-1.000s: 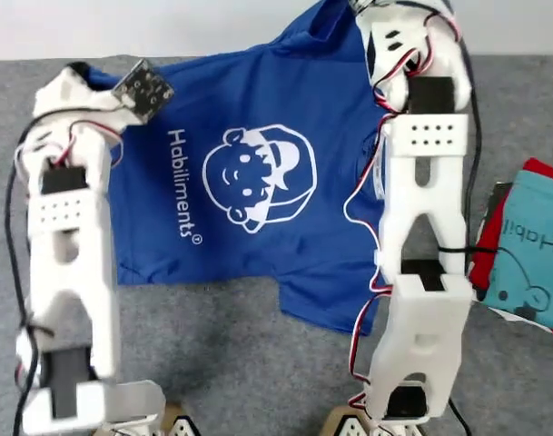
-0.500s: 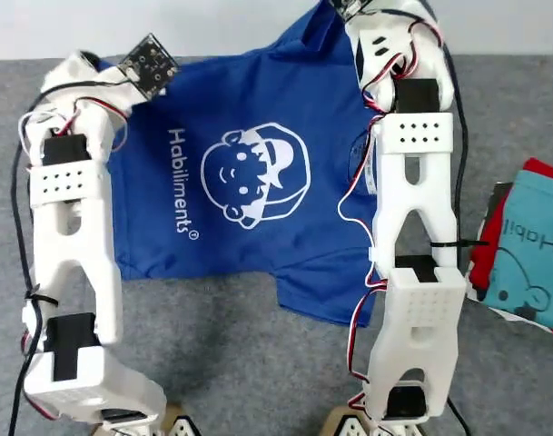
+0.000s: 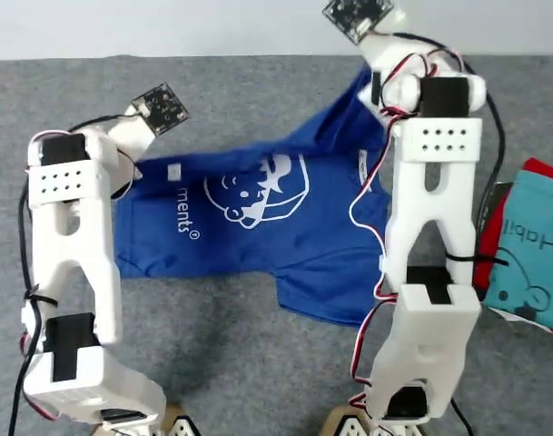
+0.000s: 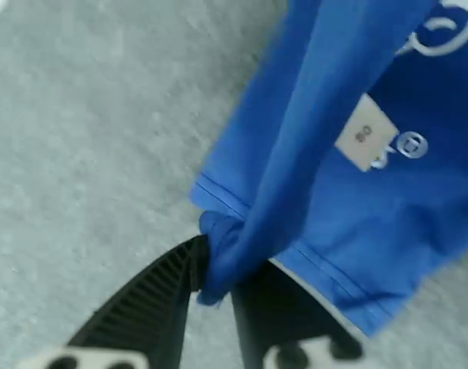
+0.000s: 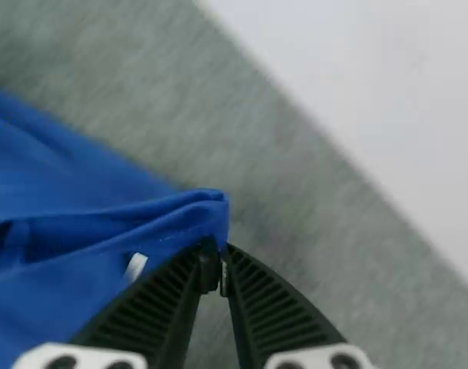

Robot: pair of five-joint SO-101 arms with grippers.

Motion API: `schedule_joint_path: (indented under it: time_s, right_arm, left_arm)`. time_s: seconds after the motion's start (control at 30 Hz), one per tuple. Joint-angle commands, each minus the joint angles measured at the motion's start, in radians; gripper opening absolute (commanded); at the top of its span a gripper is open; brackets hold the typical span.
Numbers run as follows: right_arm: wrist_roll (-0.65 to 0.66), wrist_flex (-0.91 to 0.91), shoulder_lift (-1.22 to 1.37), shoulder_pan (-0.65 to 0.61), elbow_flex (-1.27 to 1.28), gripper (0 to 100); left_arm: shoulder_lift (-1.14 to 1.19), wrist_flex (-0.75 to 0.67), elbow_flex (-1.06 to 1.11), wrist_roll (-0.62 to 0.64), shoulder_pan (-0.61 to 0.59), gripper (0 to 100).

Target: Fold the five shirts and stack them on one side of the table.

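Observation:
A blue shirt (image 3: pixel 258 232) with a white cartoon print lies on the grey table, its far part lifted and folding toward the near side. My left gripper (image 4: pixel 210 269) is shut on a bunched corner of the blue shirt (image 4: pixel 310 154), whose white tag (image 4: pixel 364 142) faces up. My right gripper (image 5: pixel 216 269) is shut on another edge of the blue shirt (image 5: pixel 80 254), held above the table. From above, the left arm (image 3: pixel 72 227) stands at the shirt's left end and the right arm (image 3: pixel 435 182) at its right end.
A folded teal shirt (image 3: pixel 530 259) lies on a red one (image 3: pixel 544 173) at the table's right edge. Grey table surface (image 3: pixel 212 363) lies open near the arm bases. A pale wall (image 3: pixel 167 27) runs along the far side.
Both arms have pulled back toward the near side, lowering the shirt's far edge and folding it over, so the print is now partly covered.

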Motion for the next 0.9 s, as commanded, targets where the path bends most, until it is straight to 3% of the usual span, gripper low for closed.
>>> schedule_joint_path:
  time_s: [0.0,0.13,0.87]
  right_arm:
    - [-0.002,0.147,-0.094,0.010,-0.021,0.9]
    - [-0.006,0.269,-0.108,0.010,-0.006,0.9]
    - [-0.003,0.263,-0.509,0.007,0.822,0.9]
  left_arm:
    - [-0.058,0.071,-0.031,0.005,-0.012,0]
    - [-0.040,0.109,0.041,-0.051,-0.012,0]
    - [0.153,0.052,0.062,-0.063,-0.052,0]
